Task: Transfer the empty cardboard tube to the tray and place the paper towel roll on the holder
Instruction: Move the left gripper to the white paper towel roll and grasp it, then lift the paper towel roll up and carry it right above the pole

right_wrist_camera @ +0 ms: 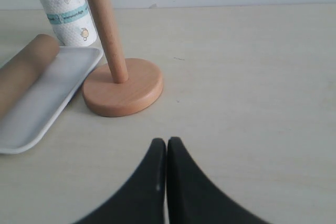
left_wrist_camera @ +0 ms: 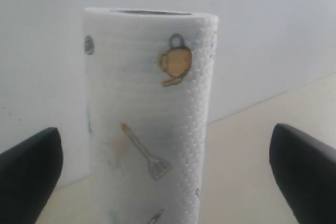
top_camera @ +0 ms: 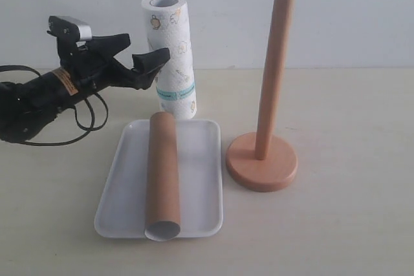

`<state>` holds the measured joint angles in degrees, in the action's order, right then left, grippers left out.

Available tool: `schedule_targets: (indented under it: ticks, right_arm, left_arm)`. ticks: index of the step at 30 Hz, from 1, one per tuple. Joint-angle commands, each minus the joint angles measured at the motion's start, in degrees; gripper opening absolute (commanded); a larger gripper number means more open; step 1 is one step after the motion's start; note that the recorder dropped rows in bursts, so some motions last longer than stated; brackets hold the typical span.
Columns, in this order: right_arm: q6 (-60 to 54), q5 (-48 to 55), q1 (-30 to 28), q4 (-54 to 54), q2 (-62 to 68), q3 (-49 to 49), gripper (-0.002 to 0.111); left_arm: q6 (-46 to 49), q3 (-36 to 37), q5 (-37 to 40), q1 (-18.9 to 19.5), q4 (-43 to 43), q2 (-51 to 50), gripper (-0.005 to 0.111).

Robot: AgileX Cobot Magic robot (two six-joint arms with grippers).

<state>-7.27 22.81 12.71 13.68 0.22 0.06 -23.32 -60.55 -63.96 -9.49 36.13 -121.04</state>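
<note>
Left pincer (top_camera: 147, 44) wide open, empty. Paper roll (top_camera: 171, 37) upright ahead of its fingers, untouched, by far edge. Right pincer (right_wrist_camera: 166, 182) closed, empty.

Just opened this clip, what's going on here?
The empty cardboard tube already lies in the tray. The left end effector is open at the upright paper towel roll behind the tray, the fingers still short of it, not yet gripping. The holder stands beside the tray with its post bare. The right end effector is shut, pointed at the bare table right of the holder.
</note>
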Motion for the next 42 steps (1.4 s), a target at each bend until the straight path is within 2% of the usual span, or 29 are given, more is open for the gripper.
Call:
schedule_targets:
  ticks: [1,8,12,34,37,42]
  right_arm:
    - [-0.18,0.04,-0.22,-0.49,-0.22,-0.06,0.000]
    - [-0.18,0.04,-0.22,-0.49,-0.22,-0.06,0.000]
    - [-0.18,0.04,-0.22,-0.49,-0.22,-0.06,0.000]
    - [-0.18,0.04,-0.22,-0.49,-0.22,-0.06,0.000]
    - [-0.18,0.04,-0.22,-0.49,-0.22,-0.06,0.000]
    - [-0.18,0.04,-0.22,-0.49,-0.22,-0.06,0.000]
  left_arm:
    - [1.24,-2.50,2.07,-2.55,1.44,-1.32,0.102]
    - [2.61,-5.89,6.54,-3.36,-4.04,-2.42,0.102]
    - [2.73,-8.06,8.91,-3.36,-4.17,-2.42,0.102]
    - [1.47,-17.44,8.02,-3.84,-3.69,-10.50,0.102]
    - [-0.12,-18.32,8.11,-3.84,-3.69,-10.91,0.092]
    - [-0.81,-19.50,8.27,-3.84,-3.79,-11.03,0.051]
